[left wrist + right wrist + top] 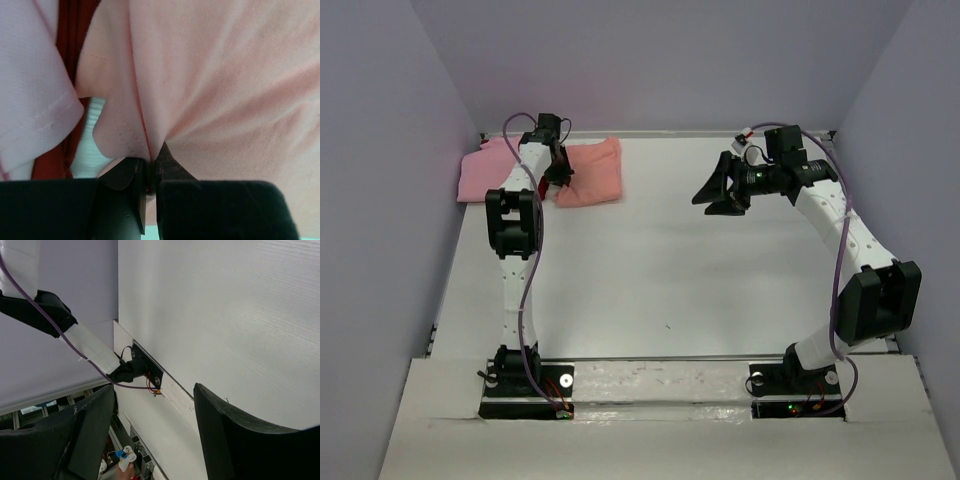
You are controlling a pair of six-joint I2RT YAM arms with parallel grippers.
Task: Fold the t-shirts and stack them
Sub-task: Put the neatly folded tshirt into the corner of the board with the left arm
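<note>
Folding looks well along: the left gripper (150, 172) pinches the salmon-orange shirt (592, 170), bunched with the lighter pink shirt (485, 162) and the dark red shirt (75, 25) at the far-left corner of the table (670, 280) (no tidy stack yet), while the right gripper (722, 190) hangs wide open.

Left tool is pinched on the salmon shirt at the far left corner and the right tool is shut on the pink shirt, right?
No. The right tool is open and holds nothing, as the right wrist view shows. The left tool is indeed pinched on the salmon shirt at the far left corner.
</note>
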